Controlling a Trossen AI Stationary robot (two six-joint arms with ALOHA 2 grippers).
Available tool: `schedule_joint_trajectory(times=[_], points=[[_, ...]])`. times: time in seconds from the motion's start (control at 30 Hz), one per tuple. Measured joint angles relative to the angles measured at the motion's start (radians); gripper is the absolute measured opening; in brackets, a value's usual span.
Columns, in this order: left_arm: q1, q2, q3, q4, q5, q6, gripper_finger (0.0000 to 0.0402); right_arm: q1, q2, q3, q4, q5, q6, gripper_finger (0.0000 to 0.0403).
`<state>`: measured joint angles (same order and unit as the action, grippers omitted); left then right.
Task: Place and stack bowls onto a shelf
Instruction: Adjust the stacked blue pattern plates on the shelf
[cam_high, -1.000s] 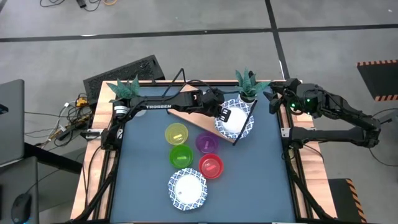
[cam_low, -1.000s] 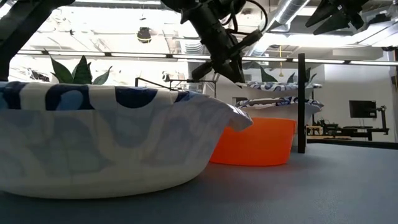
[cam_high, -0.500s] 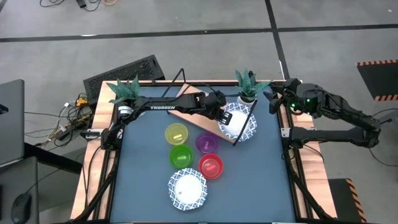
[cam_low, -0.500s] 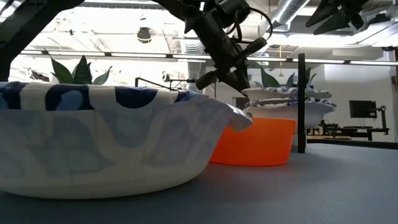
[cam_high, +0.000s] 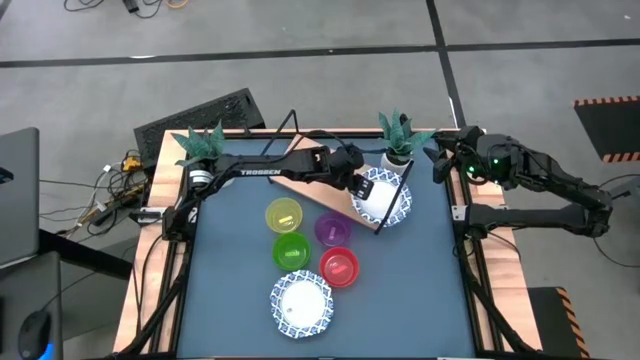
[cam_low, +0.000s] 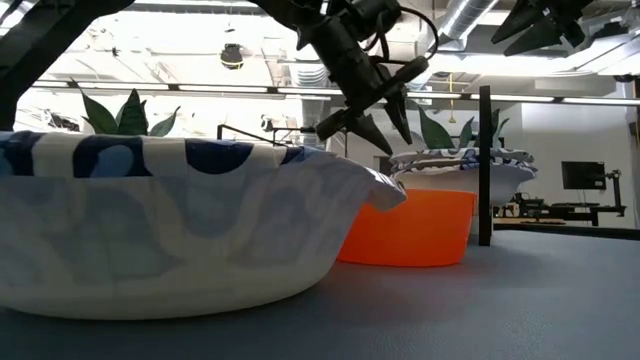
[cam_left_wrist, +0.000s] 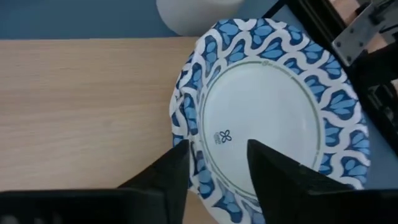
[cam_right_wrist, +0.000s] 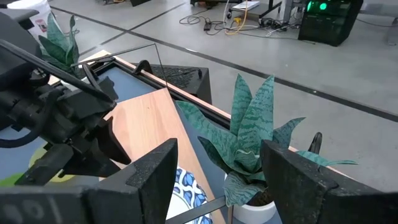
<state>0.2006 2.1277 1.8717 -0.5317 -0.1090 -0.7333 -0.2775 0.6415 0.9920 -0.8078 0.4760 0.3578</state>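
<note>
My left gripper (cam_high: 366, 190) hangs over the far middle of the tabletop (cam_high: 230, 270), fingers (cam_left_wrist: 163, 180) spread just above the blue-rimmed dish stack (cam_high: 385, 195) on the wooden shelf (cam_high: 315, 170), holding nothing. From my left wrist view the top dish sits flat on the light board, its rim slightly overhanging one end.

Left to right across the tabletop centre I see the yellow bowl (cam_high: 283, 215), green bowl (cam_high: 291, 250), purple bowl (cam_high: 332, 229) and red bowl (cam_high: 340, 267), close together, and one more blue-rimmed dish (cam_high: 300, 303) near the front edge.

I judge the dishes thin and light, probably paper-like with a wavy rim that flexes; I would pinch the rim edge gently. The plastic bowls look stiff, smooth and slippery, so a wall grip at the lip seems best.

My right gripper (cam_high: 445, 160) waits at the far right corner, beside a potted plant (cam_high: 398, 135), fingers (cam_right_wrist: 149, 171) spread and empty.

The tabletop is a matte blue-grey sheet. Beyond lies grey concrete floor with cables, and the low view shows an open room with ceiling ducts.
</note>
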Motion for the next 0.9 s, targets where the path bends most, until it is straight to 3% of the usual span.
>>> schedule_joint_trajectory(times=[0.13,0.37,0.53,0.7,0.9], points=[[0.014,-0.004,0.0,-0.014,-0.001,0.034,0.0165,0.0,0.001,0.0,-0.036,-0.002,0.064,0.0256],[0.042,-0.026,0.0,-0.06,0.003,0.045,0.0169,0.0,0.094,0.0,-0.357,-0.003,0.306,0.0256],[0.046,-0.051,0.0,-0.094,-0.015,0.096,0.017,0.005,0.193,0.0,-0.478,-0.009,0.444,0.0245],[0.046,-0.072,0.0,-0.119,-0.043,0.125,0.0169,0.036,0.328,-0.001,-0.522,-0.041,0.501,0.0187],[0.047,-0.105,0.0,-0.176,-0.041,0.13,0.0169,0.112,0.43,-0.001,-0.526,-0.083,0.558,0.0068]])
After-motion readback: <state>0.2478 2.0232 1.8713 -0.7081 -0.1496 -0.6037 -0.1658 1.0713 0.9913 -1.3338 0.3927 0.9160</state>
